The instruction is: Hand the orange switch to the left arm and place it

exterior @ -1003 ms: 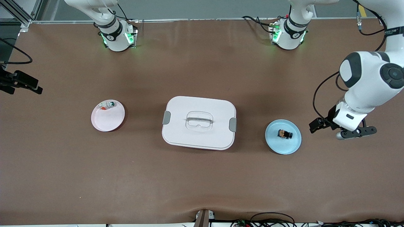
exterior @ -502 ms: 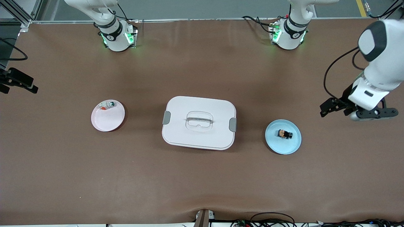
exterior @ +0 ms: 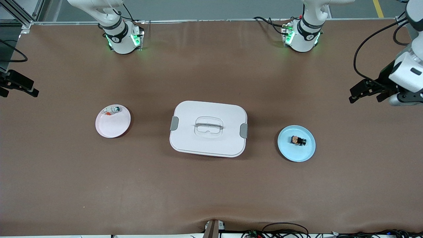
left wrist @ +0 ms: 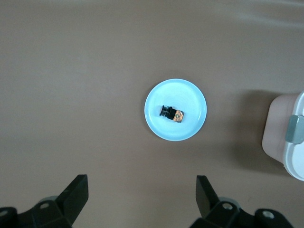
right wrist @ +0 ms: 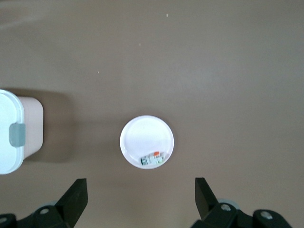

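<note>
The orange switch, a tiny black block with an orange end, lies on a blue plate toward the left arm's end of the table. The left wrist view also shows the switch and the plate. The white box with grey latches sits mid-table between the two plates, and its edge shows in both wrist views. My left gripper is open and empty, high over bare table at the left arm's end. My right gripper is open and empty over the right arm's end.
A pink plate toward the right arm's end holds a small white piece with a green cap, also seen in the right wrist view. The brown mat covers the table. Cables lie at the table's near edge.
My left arm has swung away from the blue plate toward the table's end and risen. My right gripper has risen slightly. The switch has not moved.
</note>
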Available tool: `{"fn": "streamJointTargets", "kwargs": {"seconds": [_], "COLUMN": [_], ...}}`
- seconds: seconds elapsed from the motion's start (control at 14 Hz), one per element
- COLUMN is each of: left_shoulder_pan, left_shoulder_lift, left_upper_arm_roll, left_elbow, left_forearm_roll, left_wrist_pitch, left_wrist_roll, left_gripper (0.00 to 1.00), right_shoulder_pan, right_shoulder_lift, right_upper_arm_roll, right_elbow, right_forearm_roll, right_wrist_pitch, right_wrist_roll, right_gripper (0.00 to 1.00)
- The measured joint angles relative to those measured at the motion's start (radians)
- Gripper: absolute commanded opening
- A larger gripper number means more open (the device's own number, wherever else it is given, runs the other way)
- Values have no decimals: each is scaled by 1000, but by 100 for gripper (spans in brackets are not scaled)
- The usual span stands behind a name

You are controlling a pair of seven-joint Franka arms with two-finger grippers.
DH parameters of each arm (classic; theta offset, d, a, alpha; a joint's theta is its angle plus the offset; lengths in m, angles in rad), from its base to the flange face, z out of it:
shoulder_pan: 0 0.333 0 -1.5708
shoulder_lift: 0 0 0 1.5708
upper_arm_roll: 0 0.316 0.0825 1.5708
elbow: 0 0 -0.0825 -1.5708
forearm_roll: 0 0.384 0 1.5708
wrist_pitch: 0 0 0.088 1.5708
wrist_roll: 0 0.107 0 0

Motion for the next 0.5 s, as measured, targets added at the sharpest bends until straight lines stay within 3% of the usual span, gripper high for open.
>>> {"fn": "streamJointTargets", "kwargs": {"seconds": [0.5], "left_shoulder_pan": [-7], "left_shoulder_lift": [1], "left_upper_arm_roll": [-6], "left_elbow": [49], "left_forearm_roll": [0], "left_wrist_pitch": [-65], "left_wrist_roll": [0], "left_gripper": [100], "right_shoulder_pan": [-1], "right_shoulder_lift": [0], "right_upper_arm_roll": [4], "right_elbow": [0], "right_forearm_roll": [0], "right_wrist_pitch": [-13], "right_wrist_roll": [-2], "right_gripper": [100]}}
